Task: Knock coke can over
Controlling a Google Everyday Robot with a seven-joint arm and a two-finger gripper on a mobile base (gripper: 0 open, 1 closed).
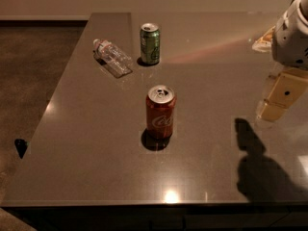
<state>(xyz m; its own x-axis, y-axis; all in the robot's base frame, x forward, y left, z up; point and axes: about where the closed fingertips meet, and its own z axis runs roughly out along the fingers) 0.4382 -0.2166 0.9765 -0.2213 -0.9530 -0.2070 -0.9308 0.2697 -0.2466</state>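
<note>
The coke can (160, 111) is red with white script and a silver top. It stands upright near the middle of the dark table (86, 143). My gripper (279, 100) hangs above the table at the right edge of the camera view, well to the right of the can and apart from it. Its pale fingers (270, 110) point down and left. Its shadow falls on the table below it.
A green can (150, 43) stands upright at the back of the table. A clear plastic bottle (112, 57) lies on its side to the left of it. The table's left edge drops to a carpeted floor (29, 61). A pale object (263, 41) sits at far right.
</note>
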